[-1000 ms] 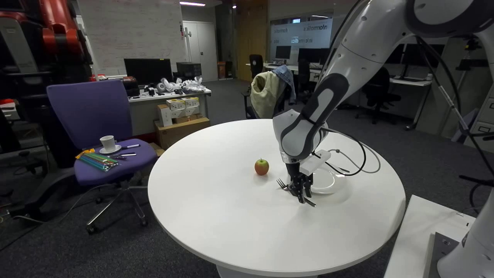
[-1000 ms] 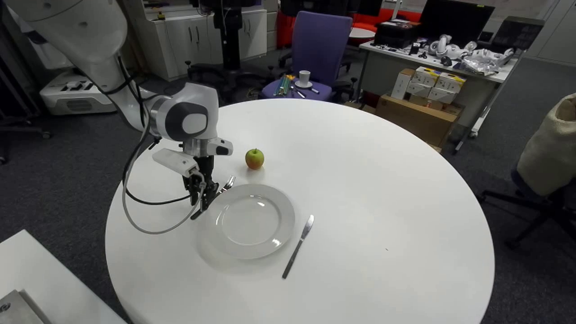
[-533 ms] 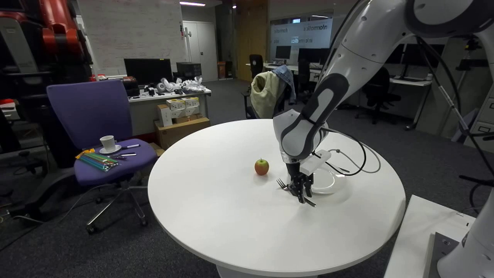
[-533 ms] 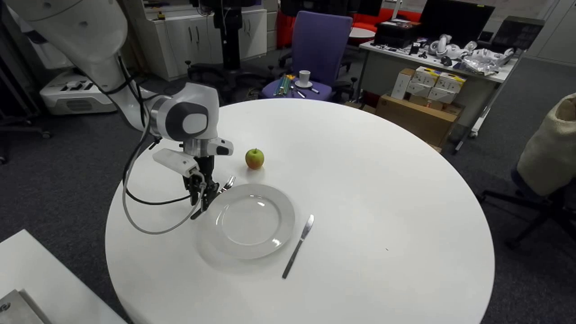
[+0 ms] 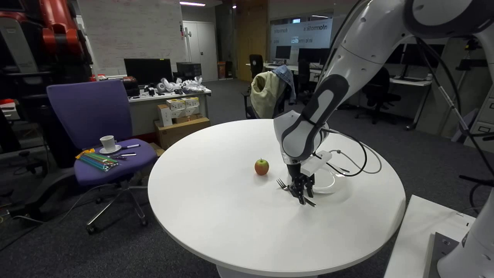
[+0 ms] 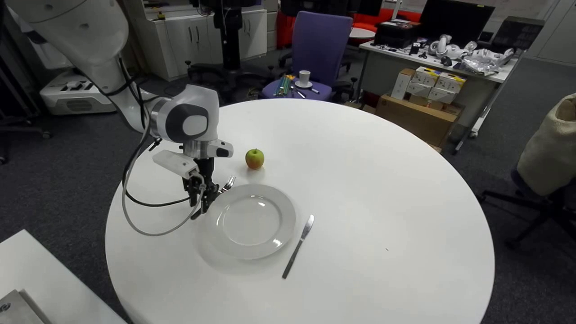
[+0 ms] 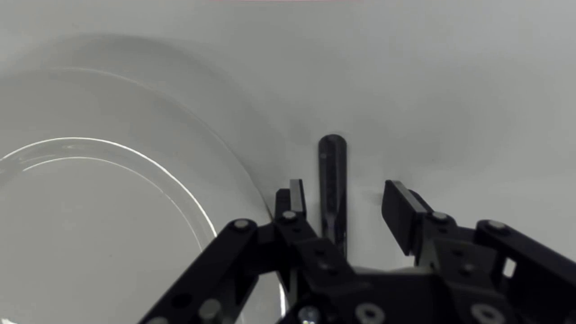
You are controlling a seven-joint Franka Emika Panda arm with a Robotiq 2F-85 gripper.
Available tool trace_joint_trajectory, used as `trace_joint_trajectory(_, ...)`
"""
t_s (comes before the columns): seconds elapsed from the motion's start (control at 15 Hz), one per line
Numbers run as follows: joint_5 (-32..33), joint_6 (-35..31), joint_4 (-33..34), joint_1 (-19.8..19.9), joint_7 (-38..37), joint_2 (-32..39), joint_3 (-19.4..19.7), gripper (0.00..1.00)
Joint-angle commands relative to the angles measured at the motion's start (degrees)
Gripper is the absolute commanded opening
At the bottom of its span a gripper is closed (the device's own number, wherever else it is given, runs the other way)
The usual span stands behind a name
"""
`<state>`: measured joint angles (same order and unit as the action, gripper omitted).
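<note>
My claw [image 7: 345,202] is grasping nothing: in the wrist view its two fingers [image 7: 397,220] stand apart, low in the frame, and a strip of the white surface [image 7: 366,216] shows between each of them and the fork [image 7: 333,180]. The fork's dark handle runs lengthwise between them, its end near the middle of the frame. I am set across the narrow side, I suppose, because a thin thing fits between fingers best in this way. The fork appears to lie flat, so I judge that the surface bears its weight, not I. In an exterior view it is left of centre, just beside the plate [image 6: 284,207], with its tines [image 6: 229,182] toward the upper right. Whether my finger on that side touches the rim, I cannot tell. To the right of the plate lies a table knife [image 6: 298,247], so the plate separates the two pieces, as at a meal place. An apple [image 6: 254,159] stands stem upward, above the plate in the frame, apart from my fingers. In an exterior view, at the left, a cup [image 5: 108,143] on a saucer [image 5: 103,151] sits on a purple chair [image 5: 88,112], perhaps so that the surface is less crowded.
</note>
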<state>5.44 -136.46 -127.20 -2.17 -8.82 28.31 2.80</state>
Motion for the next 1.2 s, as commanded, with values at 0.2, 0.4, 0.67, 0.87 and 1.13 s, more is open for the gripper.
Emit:
trace_joint_trajectory(0.2, 0.9, -0.5, -0.2, -0.2, -0.1, 0.4, 0.9, 0.52)
trace_joint_trajectory(0.4, 1.0, -0.6, -0.2, -0.3, -0.1, 0.5, 1.0, 0.25)
trace_joint_trajectory(0.67, 1.0, -0.6, -0.1, -0.3, -0.1, 0.4, 1.0, 0.0)
trace_joint_trajectory(0.87, 1.0, -0.6, -0.1, -0.3, -0.1, 0.3, 1.0, 0.0)
trace_joint_trajectory(1.13, 1.1, -0.5, 0.0, -0.3, -0.1, 0.4, 1.1, 0.0)
